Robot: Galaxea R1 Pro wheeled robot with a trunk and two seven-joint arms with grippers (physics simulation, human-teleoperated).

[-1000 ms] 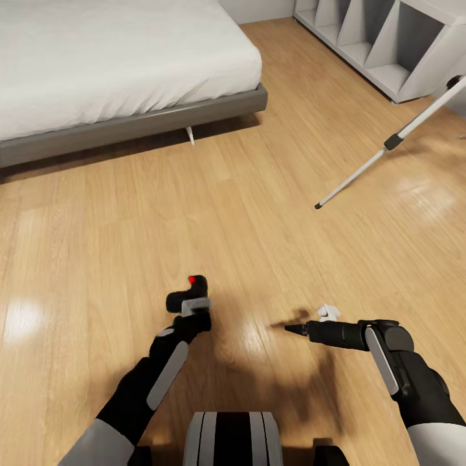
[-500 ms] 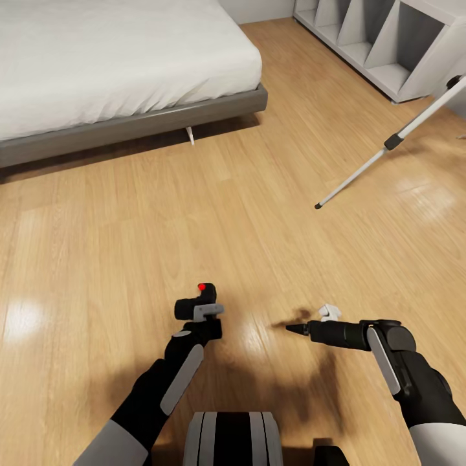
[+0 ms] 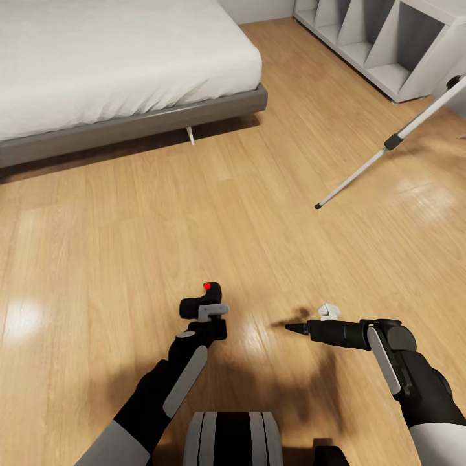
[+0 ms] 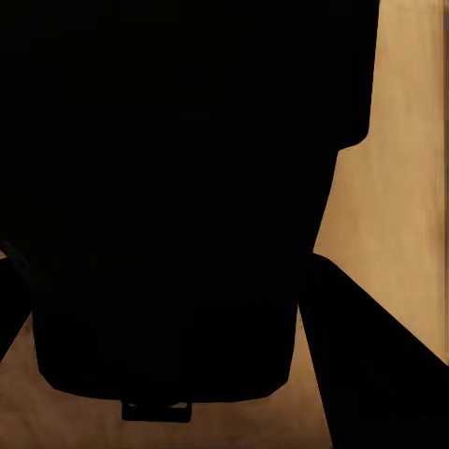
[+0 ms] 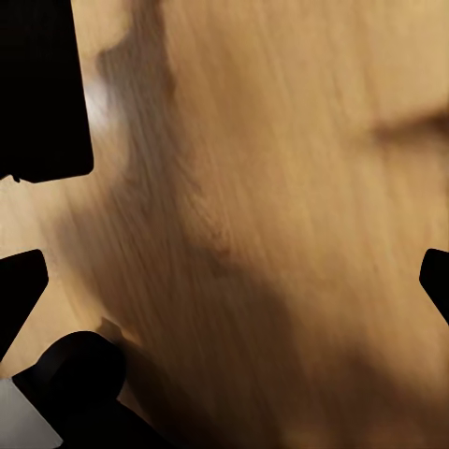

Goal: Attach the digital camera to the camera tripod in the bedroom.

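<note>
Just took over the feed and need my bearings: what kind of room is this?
Most likely a bedroom: a low grey-framed bed with a white mattress, a light wood floor, and white open shelving along the far wall. A tripod leg stands nearby.

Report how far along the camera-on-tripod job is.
Done: the digital camera is picked up, held in the left gripper above the wood floor. In hand: carrying it; the camera tripod stands well off to the front right, one leg showing near the white shelf unit. Left: reach the tripod and mount the camera on its head. The right gripper holds nothing.
</note>
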